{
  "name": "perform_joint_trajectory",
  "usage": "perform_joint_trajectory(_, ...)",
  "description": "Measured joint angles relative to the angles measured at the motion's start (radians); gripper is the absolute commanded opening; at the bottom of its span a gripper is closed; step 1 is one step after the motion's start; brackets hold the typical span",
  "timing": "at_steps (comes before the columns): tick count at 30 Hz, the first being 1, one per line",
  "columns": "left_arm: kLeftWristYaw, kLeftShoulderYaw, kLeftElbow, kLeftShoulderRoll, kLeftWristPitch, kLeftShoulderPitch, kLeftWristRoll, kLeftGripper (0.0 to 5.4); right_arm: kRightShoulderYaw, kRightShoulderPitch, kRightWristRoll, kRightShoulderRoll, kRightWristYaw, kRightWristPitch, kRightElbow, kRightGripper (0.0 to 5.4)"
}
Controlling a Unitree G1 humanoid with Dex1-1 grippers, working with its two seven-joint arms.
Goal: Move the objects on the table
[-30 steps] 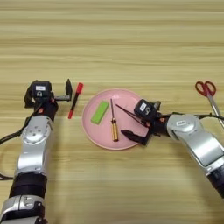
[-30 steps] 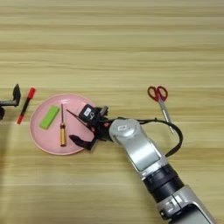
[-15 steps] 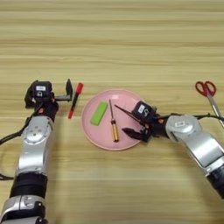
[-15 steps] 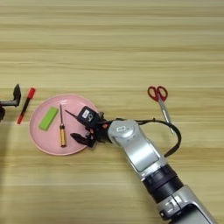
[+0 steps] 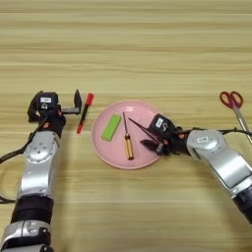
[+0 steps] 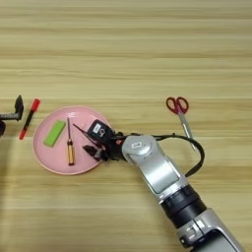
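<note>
While right pincer point(image 5: 153, 140) hovers over pink plate point(image 5: 115, 160), fingers closing, tweezers point(image 5: 140, 129) lie between them; grasp step judged. Green block point(image 5: 111, 127), screwdriver point(image 5: 127, 140) to its right. Left pincer point(image 5: 74, 104) spread beside red marker point(image 5: 84, 112). Next: retract, fetch scissors point(image 6: 179, 112).

One pink plate point(image 5: 106, 150) sits near the table's point(image 5: 147, 49) middle. On it lie one green block point(image 5: 111, 127), one screwdriver point(image 5: 127, 140) and one pair of black tweezers point(image 5: 142, 130). One red marker point(image 5: 84, 112) lies on the table just off the plate's left rim. One pair of red-handled scissors point(image 5: 234, 106) lies by the right edge. Two grippers show: left point(image 5: 74, 104), right point(image 5: 153, 142)
</note>
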State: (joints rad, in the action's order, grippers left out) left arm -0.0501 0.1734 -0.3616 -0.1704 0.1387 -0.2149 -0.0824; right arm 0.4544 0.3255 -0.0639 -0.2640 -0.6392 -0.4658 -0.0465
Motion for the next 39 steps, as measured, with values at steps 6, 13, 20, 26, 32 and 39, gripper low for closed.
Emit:
perform_joint_trajectory(6, 0.0, 0.0, 0.006, 0.0, 0.0, 0.0, 0.0, 5.4, 0.0, 0.0, -0.006, 0.0, 0.0, 0.002, -0.001, 0.78)
perform_joint_trajectory(13, 0.001, 0.0, 0.007, 0.0, 0.0, 0.0, 0.0, 5.4, 0.0, 0.0, -0.009, 0.0, 0.0, 0.003, -0.003, 0.06)
perform_joint_trajectory(20, 0.002, 0.001, 0.007, 0.0, 0.0, 0.0, 0.0, 5.4, -0.003, 0.0, -0.013, 0.002, 0.018, 0.002, -0.003, 0.05)
perform_joint_trajectory(26, 0.002, 0.001, 0.007, 0.0, 0.0, 0.0, 0.0, 5.4, -0.021, 0.0, -0.012, 0.005, 0.026, -0.002, -0.008, 0.05)
perform_joint_trajectory(32, 0.002, 0.001, 0.007, 0.0, 0.0, 0.0, 0.0, 5.4, -0.051, 0.002, -0.012, 0.006, 0.046, -0.005, -0.005, 0.05)
perform_joint_trajectory(39, 0.005, 0.001, 0.005, 0.0, 0.0, 0.0, 0.0, 5.4, -0.148, 0.006, 0.019, 0.005, 0.08, -0.005, 0.013, 0.05)
